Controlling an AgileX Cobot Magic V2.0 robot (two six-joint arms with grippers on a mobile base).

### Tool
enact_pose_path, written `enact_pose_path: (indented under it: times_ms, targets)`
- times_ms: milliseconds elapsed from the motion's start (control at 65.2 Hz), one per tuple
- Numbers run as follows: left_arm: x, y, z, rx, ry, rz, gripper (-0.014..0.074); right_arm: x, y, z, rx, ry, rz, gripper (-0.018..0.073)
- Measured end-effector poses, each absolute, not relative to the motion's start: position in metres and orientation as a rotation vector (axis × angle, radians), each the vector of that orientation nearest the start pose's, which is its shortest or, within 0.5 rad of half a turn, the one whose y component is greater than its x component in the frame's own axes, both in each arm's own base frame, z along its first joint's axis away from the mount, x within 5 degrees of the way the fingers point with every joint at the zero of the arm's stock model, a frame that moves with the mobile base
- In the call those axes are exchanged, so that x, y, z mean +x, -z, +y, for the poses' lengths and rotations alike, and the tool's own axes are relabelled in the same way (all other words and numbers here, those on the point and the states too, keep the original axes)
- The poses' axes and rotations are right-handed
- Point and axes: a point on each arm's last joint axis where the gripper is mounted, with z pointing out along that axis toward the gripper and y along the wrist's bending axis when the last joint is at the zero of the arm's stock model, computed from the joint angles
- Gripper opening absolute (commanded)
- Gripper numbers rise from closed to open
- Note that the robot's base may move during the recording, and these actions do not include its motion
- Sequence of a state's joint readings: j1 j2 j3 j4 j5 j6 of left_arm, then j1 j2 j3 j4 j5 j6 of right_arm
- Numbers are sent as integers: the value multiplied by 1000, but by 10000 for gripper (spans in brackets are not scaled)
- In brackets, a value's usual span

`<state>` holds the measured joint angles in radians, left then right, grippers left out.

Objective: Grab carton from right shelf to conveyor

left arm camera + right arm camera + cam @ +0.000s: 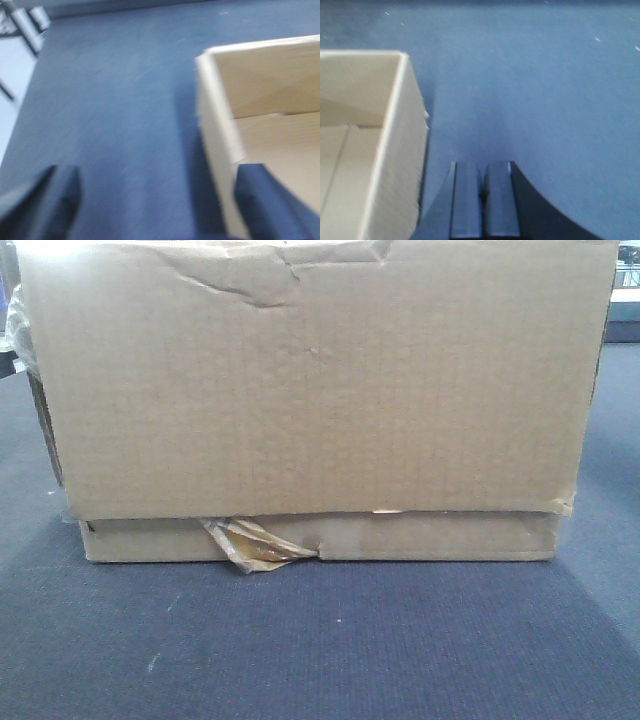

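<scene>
Resting flat on the conveyor (320, 650), the carton (320, 390) fills the front view, its crumpled wad of tape (255, 545) hanging at the bottom seam, with a wide band of belt in front of it. The right shelf is not in view. The carrying step looks finished and the release appears to be in hand.

In the left wrist view, the left end effector (155, 200) has its fingers spread wide, one outside the carton's open left wall (215, 125) and the other on the inner side, with nothing pinched. In the right wrist view, the right end effector (482, 200) has its fingers pressed together on nothing, just beside the carton's right wall (400, 150).

The next move probably calls for lifting the left fingers clear of the wall without snagging it, then drawing both arms away.
</scene>
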<state>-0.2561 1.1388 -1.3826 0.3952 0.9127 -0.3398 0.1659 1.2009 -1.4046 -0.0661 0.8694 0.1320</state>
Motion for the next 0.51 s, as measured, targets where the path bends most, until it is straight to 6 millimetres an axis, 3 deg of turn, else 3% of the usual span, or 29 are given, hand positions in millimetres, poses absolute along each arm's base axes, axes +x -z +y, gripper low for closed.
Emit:
enact_pose_path:
  times_ms: [123,184,322,506]
  targets:
    - [199,-425,-13,-62,-105,2089,43,227,-419,33,-57,-90,2164,-66]
    - [186,-410,-9,-64,-102,2087,-34,220,-404,32,-61,-89,2175,-66]
    - [161,-379,-6,-42,-77,2054,-14,200,-362,29,-71,-88,2195,-66]
    - [126,-345,-3,-22,-41,1998,-17,168,-321,25,-79,-99,2148,-67]
